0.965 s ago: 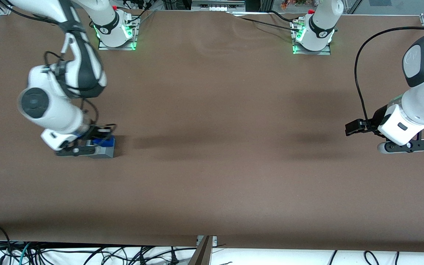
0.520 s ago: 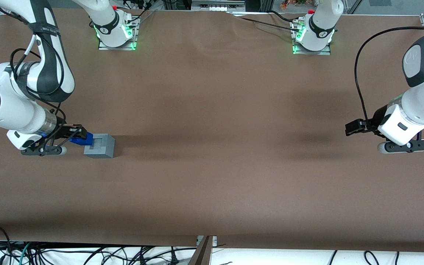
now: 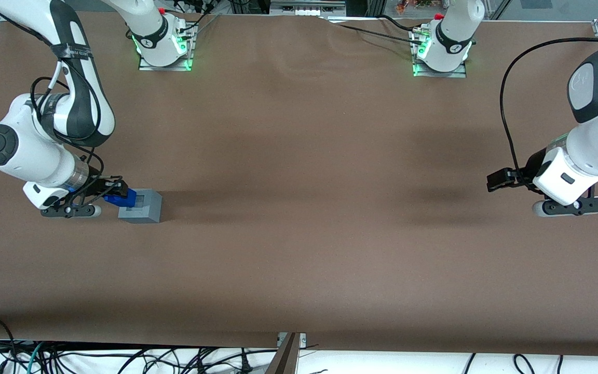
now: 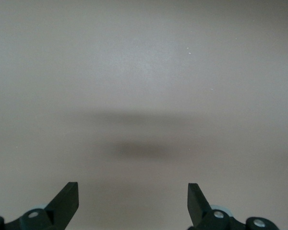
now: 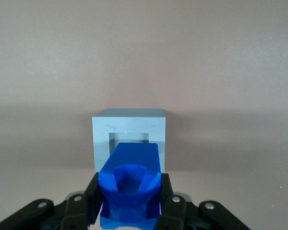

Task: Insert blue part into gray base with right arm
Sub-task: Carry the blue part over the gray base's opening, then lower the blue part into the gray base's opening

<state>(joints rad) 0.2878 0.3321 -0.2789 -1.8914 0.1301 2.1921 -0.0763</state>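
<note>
The gray base (image 3: pixel 140 206) sits on the brown table toward the working arm's end, its square recess (image 5: pixel 129 137) facing up. My right gripper (image 3: pixel 113 192) is shut on the blue part (image 3: pixel 122 197), which hangs tilted over the edge of the base nearest the gripper. In the right wrist view the blue part (image 5: pixel 130 184) is clamped between the two black fingers (image 5: pixel 92 196), its tip overlapping the near rim of the gray base (image 5: pixel 129 120) and the lower part of the recess.
The brown table (image 3: pixel 304 208) stretches wide around the base. Two arm mounts with green lights (image 3: pixel 164 47) stand at the table's edge farthest from the front camera. Cables (image 3: pixel 122 358) lie below the edge nearest that camera.
One second ago the gripper and blue part were over the base; they swung away toward the table's end, then came back partway, so the part now overlaps the base's edge.
</note>
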